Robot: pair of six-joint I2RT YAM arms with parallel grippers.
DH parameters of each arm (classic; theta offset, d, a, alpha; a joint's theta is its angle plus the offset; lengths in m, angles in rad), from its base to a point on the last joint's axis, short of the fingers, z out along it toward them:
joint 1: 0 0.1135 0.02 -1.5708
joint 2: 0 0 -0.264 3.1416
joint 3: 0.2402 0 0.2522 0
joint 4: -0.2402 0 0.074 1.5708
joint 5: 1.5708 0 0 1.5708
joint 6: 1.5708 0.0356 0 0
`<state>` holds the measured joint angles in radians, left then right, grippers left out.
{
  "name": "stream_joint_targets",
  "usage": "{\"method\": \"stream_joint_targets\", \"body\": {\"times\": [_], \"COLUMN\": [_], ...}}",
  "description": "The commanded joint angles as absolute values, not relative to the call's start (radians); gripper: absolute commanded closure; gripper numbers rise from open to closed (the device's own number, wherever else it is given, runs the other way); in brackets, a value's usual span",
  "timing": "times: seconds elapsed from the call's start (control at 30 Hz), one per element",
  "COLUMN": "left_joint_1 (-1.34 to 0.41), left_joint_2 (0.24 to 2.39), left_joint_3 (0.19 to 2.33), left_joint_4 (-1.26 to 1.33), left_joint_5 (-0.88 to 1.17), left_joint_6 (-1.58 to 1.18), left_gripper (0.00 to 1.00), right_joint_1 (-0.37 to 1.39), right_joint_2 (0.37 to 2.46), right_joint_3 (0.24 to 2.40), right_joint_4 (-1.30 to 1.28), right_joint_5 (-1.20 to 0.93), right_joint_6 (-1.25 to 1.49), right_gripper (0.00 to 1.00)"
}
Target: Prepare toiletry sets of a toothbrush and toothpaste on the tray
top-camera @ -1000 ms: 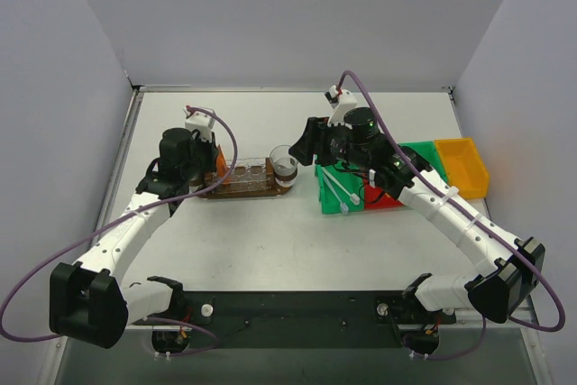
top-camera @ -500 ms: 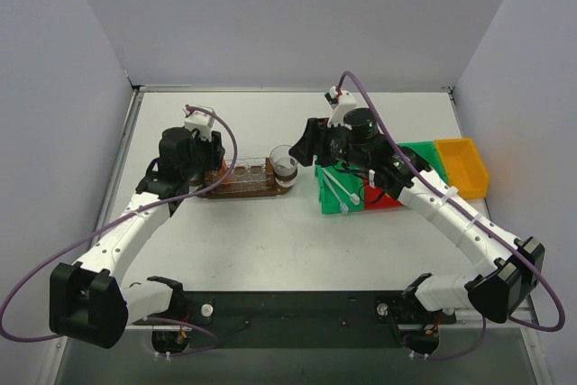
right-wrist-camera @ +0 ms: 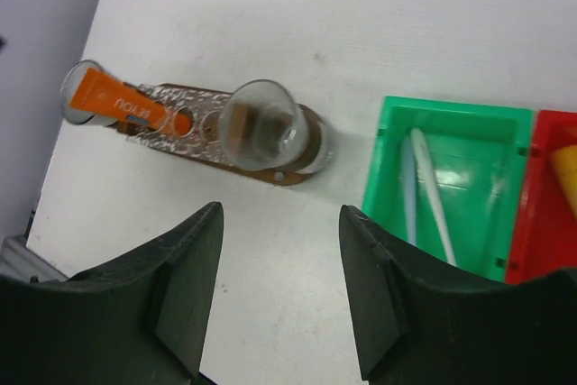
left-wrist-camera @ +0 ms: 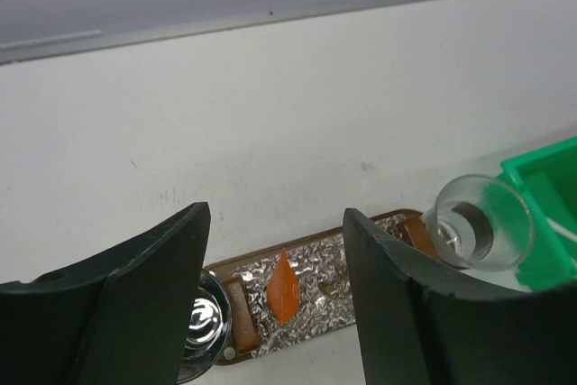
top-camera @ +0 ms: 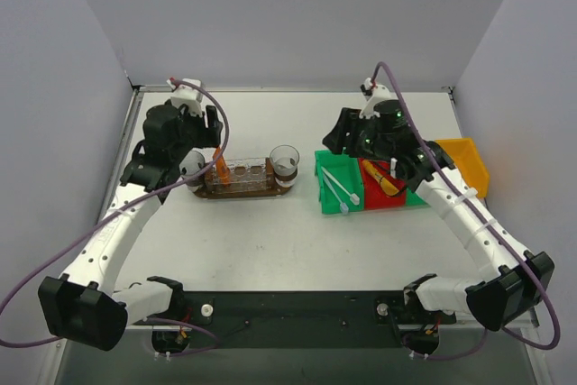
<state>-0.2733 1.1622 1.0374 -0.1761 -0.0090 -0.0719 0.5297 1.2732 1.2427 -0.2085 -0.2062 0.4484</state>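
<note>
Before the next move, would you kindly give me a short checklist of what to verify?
1. Left claw open, empty, clear of the toothpaste tube: ok.
2. Tube leaning in the slot beside the cup at the tray's left end: ok.
3. Toothbrush paired with that tube on the tray: not ok, none there yet.
4. Right claw open and empty: ok.
5. Toothbrushes lying in the green bin: ok.
6. Right-end cup empty: ok.
</note>
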Motion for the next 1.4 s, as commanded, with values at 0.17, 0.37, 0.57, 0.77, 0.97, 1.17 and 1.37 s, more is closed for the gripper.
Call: {"method": "stream_joint_targets", "body": {"times": [0.17, 0.37, 0.57, 0.77, 0.97, 1.17, 1.37], "left_joint_1": [-0.268, -0.268, -0.268, -0.268, -0.267, -0.268, -0.268], "left_joint_2": [1.201, 1.198, 1.172, 1.16, 1.17, 1.177, 1.177], "left_joint_3": [1.313, 1.269, 1.244, 1.236, 1.249, 1.258, 1.261], "left_joint_4": [-0.362, -0.382, -0.419, -0.439, -0.445, -0.453, -0.46], "left_joint_5": [0.084, 0.159, 0.189, 0.18, 0.172, 0.158, 0.146], "left_joint_6": [-0.267, -0.328, -0.307, -0.31, -0.304, -0.301, -0.293], "left_gripper": [0.29, 0.3, 0.31, 0.31, 0.3, 0.31, 0.31], "right_joint_1": [0.177, 0.109, 0.087, 0.087, 0.086, 0.075, 0.071], "right_joint_2": [1.25, 1.373, 1.56, 1.696, 1.798, 1.876, 1.945], "right_joint_3": [1.318, 1.362, 1.422, 1.445, 1.466, 1.5, 1.534], "right_joint_4": [-0.52, -0.617, -0.638, -0.634, -0.612, -0.595, -0.575], "right_joint_5": [-0.276, -0.262, -0.361, -0.341, -0.314, -0.307, -0.328], "right_joint_6": [0.326, 0.14, 0.008, -0.072, -0.129, -0.163, -0.176], "right_gripper": [0.53, 0.56, 0.56, 0.56, 0.55, 0.55, 0.55]}}
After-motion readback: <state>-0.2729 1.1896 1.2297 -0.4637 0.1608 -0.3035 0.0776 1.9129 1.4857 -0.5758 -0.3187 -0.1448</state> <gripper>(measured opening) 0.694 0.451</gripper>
